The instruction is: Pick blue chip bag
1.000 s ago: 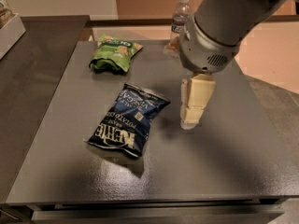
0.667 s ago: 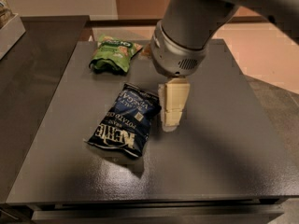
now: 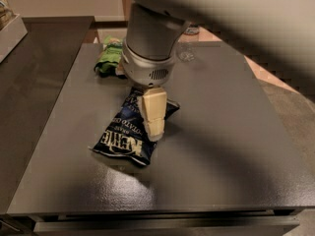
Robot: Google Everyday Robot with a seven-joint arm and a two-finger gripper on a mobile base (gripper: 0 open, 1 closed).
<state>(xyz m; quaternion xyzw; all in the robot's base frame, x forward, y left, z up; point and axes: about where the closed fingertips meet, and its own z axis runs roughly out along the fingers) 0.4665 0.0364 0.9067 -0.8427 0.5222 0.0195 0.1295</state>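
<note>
The blue chip bag [image 3: 124,137], dark navy with white block lettering, lies flat near the middle of the dark grey table [image 3: 221,156]. My gripper [image 3: 154,131], cream-coloured below a grey wrist, hangs over the bag's right half with its tip at the bag's right edge. It covers part of the bag. I cannot tell whether it touches the bag. The large arm fills the upper right of the view.
A smaller green snack bag [image 3: 108,58] lies at the back left of the table, partly behind the wrist. The base of a clear bottle [image 3: 187,52] shows at the back. A white bin [image 3: 11,31] stands on the left counter.
My gripper has moved left, from beside the blue chip bag to over its right half. The arm now hides more of the green bag and the bottle.
</note>
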